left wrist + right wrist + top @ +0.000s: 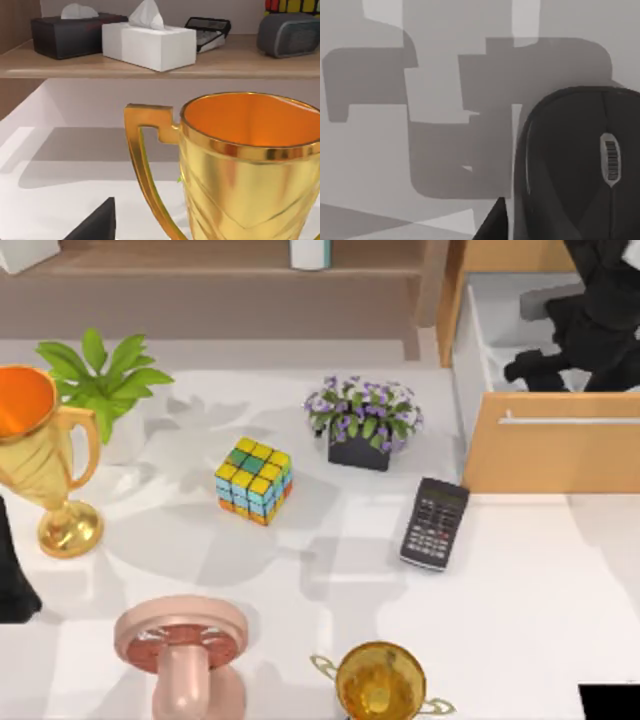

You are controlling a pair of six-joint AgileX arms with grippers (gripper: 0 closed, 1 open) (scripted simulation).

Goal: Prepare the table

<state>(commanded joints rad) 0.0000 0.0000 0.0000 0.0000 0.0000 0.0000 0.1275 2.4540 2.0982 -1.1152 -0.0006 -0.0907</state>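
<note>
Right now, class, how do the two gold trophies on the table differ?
The left trophy stands at the table's left edge, partly cut off in the top view, with an orange inside; the front trophy sits at the near edge, cut off, its inside gold. Both are gold, two-handled and upright.

Top cam looks down at an angle on the surface. Left wrist cam sits close to the gold trophy, shared with top; right wrist cam close over a black mouse.
</note>
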